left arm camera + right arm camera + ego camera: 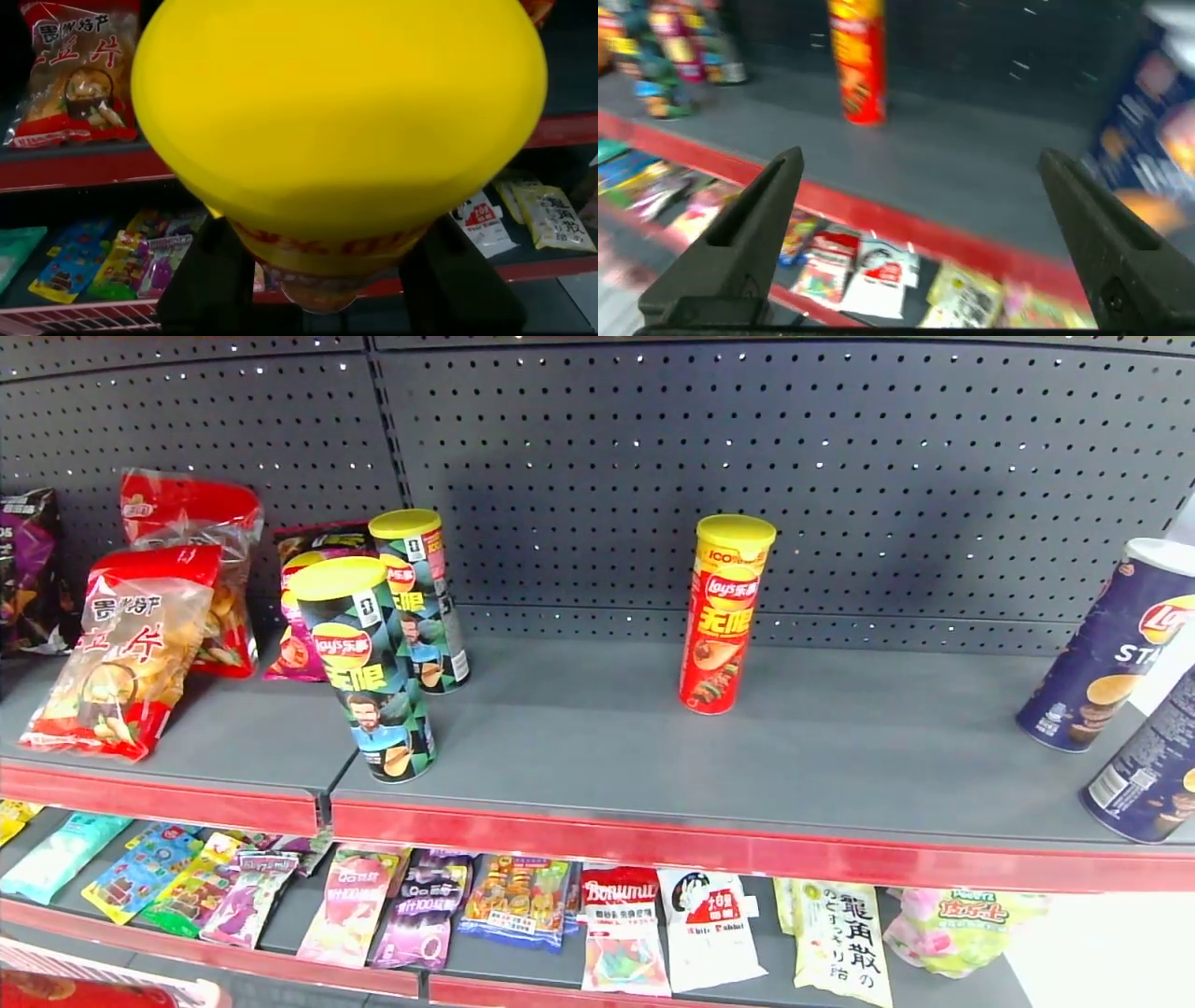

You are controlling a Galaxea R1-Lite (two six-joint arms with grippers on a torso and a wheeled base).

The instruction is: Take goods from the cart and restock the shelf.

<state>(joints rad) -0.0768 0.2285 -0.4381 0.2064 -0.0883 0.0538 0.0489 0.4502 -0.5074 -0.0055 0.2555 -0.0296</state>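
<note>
In the left wrist view my left gripper (327, 285) is shut on a chip can (336, 121) with a yellow lid and a red body, its dark fingers (201, 280) on either side. The can faces the shelf front. My right gripper (920, 247) is open with nothing between its fingers (738, 238), held before the shelf's red front edge (906, 219). A matching red chip can (726, 616) with a yellow lid stands upright at the back middle of the grey shelf (607, 747); it is the red chip can (857, 61) beyond the right gripper.
Two green-and-black cans (369, 667) stand left of centre, with red snack bags (121, 649) farther left. Two dark blue cans (1102, 649) stand at the right end. Bare shelf lies on both sides of the red can. A lower shelf (784, 961) holds several small packets.
</note>
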